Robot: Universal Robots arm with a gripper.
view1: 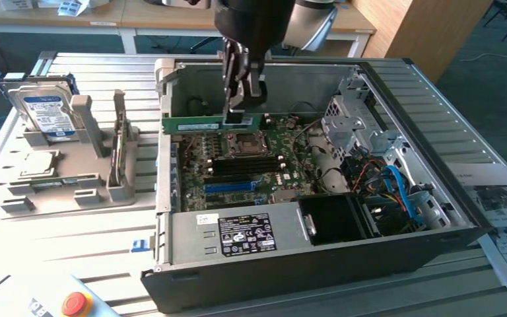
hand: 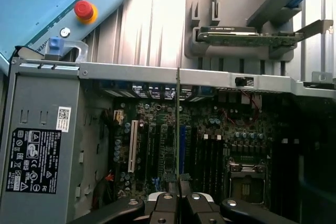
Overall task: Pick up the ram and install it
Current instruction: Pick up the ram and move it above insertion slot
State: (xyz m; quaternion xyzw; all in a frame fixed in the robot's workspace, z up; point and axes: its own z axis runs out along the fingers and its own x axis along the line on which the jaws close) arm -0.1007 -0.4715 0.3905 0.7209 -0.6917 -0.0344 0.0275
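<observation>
You have the slatted tabletop point(view1: 86, 231) beneath everything, with the open computer case point(view1: 324, 264) on it, directly below your end effector point(view1: 240, 117). The motherboard point(view1: 271, 165) lies under the fingers. Your end effector is closed narrow on the ram point(view1: 192, 123). The green stick is held edge-down between the fingertips, over the board near the processor socket point(view1: 245, 142).

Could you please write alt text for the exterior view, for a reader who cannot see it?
The gripper holds the ram, a green stick, level above the motherboard inside an open computer case. On the exterior view's left, a grey holder carries a hard drive and a processor chip.
</observation>
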